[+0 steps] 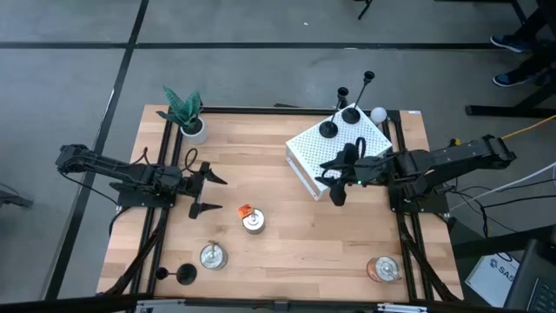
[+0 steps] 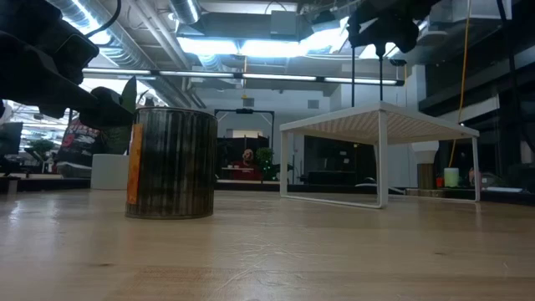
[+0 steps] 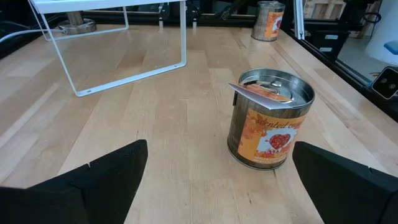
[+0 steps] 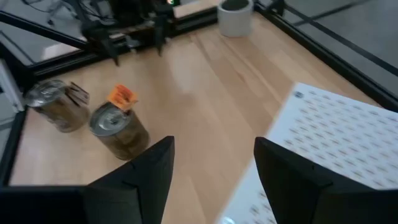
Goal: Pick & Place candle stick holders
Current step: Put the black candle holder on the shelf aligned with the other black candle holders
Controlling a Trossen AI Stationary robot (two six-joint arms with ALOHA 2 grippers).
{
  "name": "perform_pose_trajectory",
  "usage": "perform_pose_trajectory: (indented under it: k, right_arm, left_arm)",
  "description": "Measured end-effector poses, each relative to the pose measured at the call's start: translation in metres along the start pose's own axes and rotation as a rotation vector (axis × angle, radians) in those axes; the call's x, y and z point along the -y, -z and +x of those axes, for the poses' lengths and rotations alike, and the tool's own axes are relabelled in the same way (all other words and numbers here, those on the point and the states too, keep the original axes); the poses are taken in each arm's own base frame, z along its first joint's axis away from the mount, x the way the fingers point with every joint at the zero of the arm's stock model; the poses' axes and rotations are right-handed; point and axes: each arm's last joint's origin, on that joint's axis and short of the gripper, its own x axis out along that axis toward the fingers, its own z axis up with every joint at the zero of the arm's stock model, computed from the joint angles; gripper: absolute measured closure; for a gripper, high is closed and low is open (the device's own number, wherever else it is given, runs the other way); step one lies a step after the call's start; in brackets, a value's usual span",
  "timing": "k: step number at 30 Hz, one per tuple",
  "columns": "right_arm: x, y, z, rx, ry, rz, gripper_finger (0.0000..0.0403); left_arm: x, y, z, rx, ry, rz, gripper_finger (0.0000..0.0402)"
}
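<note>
Two black candle stick holders [image 1: 328,129] [image 1: 352,114] stand by their round bases on the white wire rack [image 1: 323,149] at the back right. A third holder [image 1: 185,275] is on the table near the front left corner. My right gripper [image 1: 337,181] hovers open over the rack's near edge [image 4: 323,137], with nothing between its fingers [image 4: 214,149]. My left gripper [image 1: 211,193] waits open at the left, facing a labelled can [image 3: 268,118].
Three tin cans stand on the table: one with an orange tag [image 1: 253,219], one near the front left [image 1: 212,256], one at the front right [image 1: 383,269]. A potted plant [image 1: 187,117] stands at the back left. A white ball [image 1: 378,113] sits behind the rack.
</note>
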Motion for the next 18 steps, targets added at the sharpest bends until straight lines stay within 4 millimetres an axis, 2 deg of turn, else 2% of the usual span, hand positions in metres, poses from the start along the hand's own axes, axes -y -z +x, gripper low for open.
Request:
perform_pose_trajectory:
  k: [18]
  right_arm:
    - [-0.051, -0.003, 0.047, 0.178, -0.336, -0.172, 0.0179]
  left_arm:
    - [0.0, 0.0, 0.0, 0.001, 0.0, 0.0, 0.0002]
